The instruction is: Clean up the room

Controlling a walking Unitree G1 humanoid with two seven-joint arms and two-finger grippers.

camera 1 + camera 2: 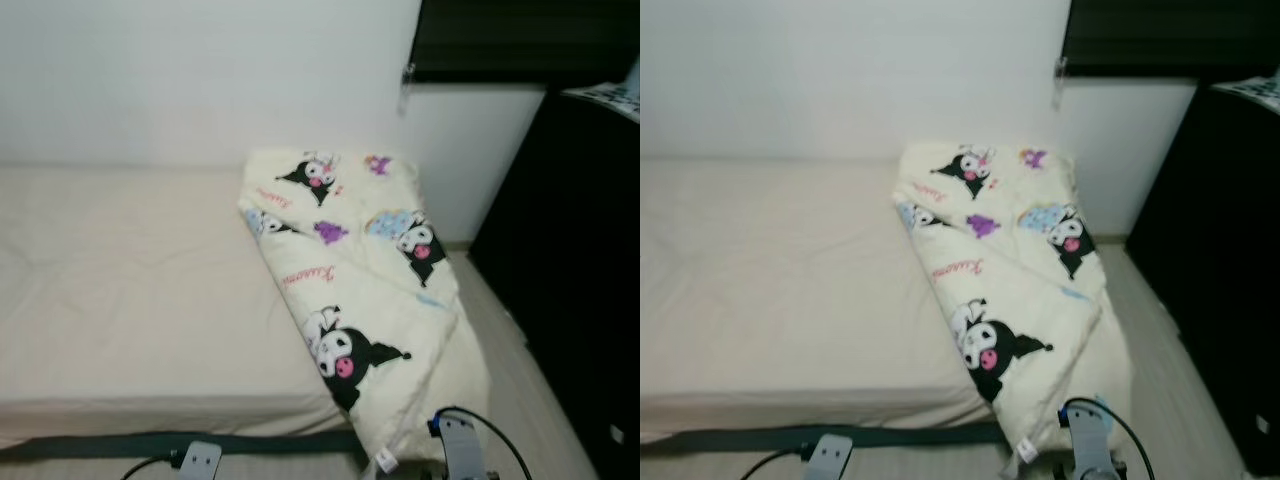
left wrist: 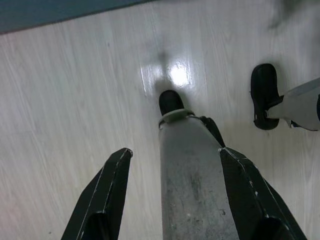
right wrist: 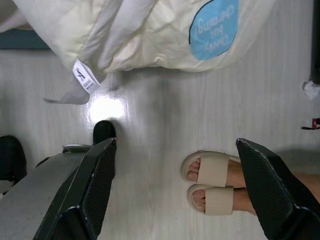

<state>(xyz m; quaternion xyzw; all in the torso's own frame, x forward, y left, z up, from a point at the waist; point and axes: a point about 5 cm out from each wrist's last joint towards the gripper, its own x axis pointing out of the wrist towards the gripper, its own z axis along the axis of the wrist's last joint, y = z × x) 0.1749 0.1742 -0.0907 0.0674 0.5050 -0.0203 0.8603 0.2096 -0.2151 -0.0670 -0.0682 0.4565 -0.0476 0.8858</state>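
A cream quilt (image 1: 350, 270) printed with black cartoon figures lies folded along the right side of the bed (image 1: 130, 290), and its lower end hangs over the edge toward the floor. Both arms hang low in front of the bed: the left arm (image 1: 200, 458) and the right arm (image 1: 460, 440). In the left wrist view my left gripper (image 2: 175, 150) is open over the pale wood floor, above my own silver leg (image 2: 192, 180). My right gripper (image 3: 176, 142) is also open over the floor, just below the quilt's hanging corner (image 3: 150, 30) and its white label (image 3: 84, 77).
A person's feet in beige sandals (image 3: 212, 182) stand on the floor close to my right gripper. A tall black cabinet (image 1: 580, 250) lines the right side, leaving a narrow strip of floor (image 1: 510, 350) beside the bed. A white wall (image 1: 200, 80) runs behind the bed.
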